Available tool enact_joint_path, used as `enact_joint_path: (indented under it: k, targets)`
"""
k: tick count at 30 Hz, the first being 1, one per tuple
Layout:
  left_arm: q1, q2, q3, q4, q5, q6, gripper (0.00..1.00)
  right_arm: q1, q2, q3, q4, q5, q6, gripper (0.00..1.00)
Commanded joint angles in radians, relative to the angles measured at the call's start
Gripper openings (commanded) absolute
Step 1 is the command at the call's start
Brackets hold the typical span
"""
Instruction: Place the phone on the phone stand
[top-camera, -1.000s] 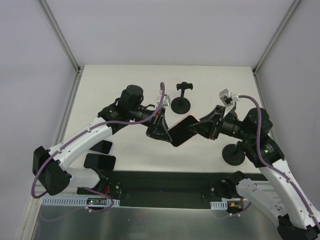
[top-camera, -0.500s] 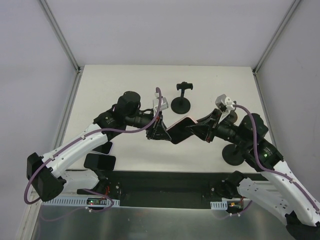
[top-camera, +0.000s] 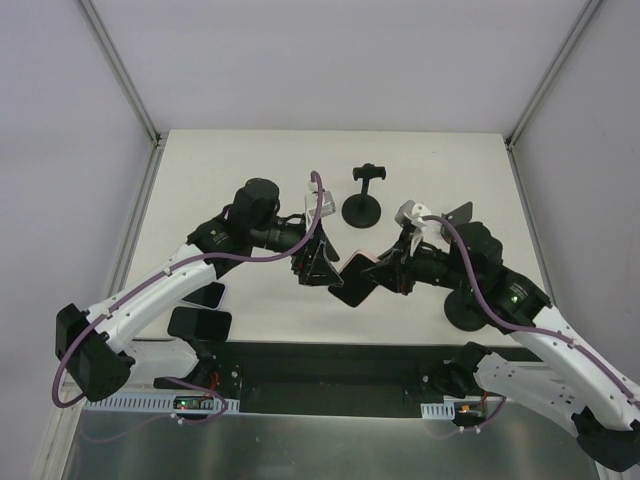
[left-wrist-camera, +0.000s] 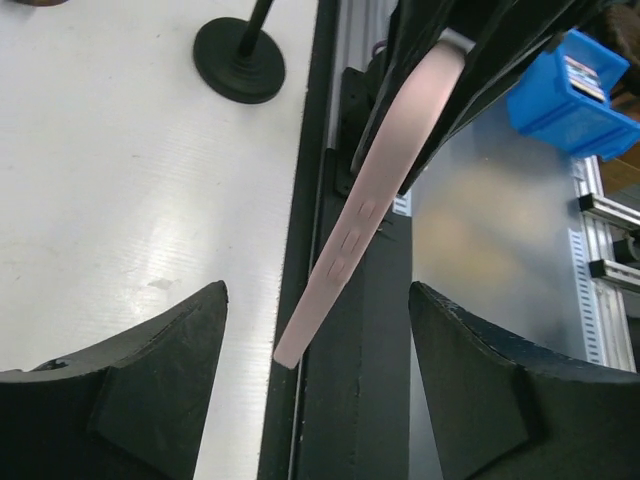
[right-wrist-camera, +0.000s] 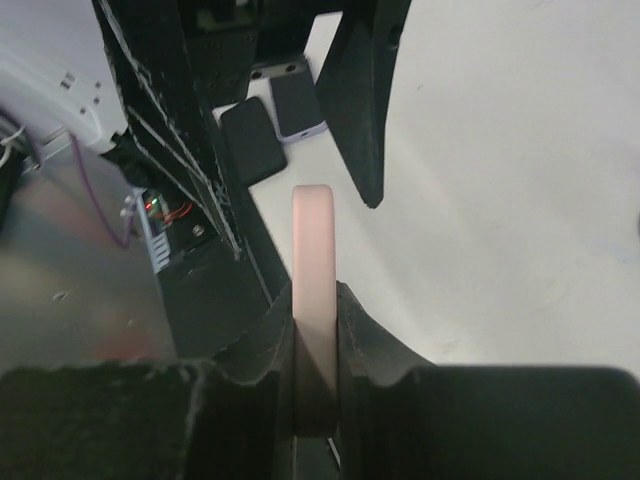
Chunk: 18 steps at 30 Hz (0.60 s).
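Phone (top-camera: 352, 281) is held above the table (top-camera: 250, 160) near the centre of the overhead view, and it is now carried by the right gripper (top-camera: 386, 272) alone. About a second ago both grippers were closed on it, one at each end. The left gripper (top-camera: 321, 264) has since been opened wide. In the left wrist view the pink edge of the phone is seen running between the spread fingers (left-wrist-camera: 150, 380) and touching neither. The right gripper is closed narrowly on the phone's edge, as shown in the right wrist view, but the handover is not yet complete. The phone has also been drawn slightly toward 6 o'clock, and its free end lies at about 8 o'clock from the grip. A stand (top-camera: 362, 206) is seen at 12 o'clock from the phone, well apart, and a second stand (top-camera: 466, 310) at about 4 o'clock, beside the right arm. Which one is meant cannot be told. The placing itself is not yet done, and the left gripper is closing again.
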Motion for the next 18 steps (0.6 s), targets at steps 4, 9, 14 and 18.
enact_joint_path:
  k: [4,9,14,18]
  targets:
    - [0.003,0.053,0.053,0.074,0.284,-0.044,0.46,-0.007,0.062,0.083,0.085,-0.285,0.036,0.01]
    - [-0.012,0.079,0.057,0.08,0.394,-0.056,0.33,-0.009,0.113,0.105,0.082,-0.298,0.043,0.01]
    - [-0.02,0.05,0.042,0.082,0.318,-0.038,0.0,-0.007,0.126,0.102,0.091,-0.272,0.051,0.04]
    - [-0.019,-0.009,0.022,0.082,0.155,-0.026,0.0,-0.009,0.119,0.062,0.08,-0.198,0.049,0.49]
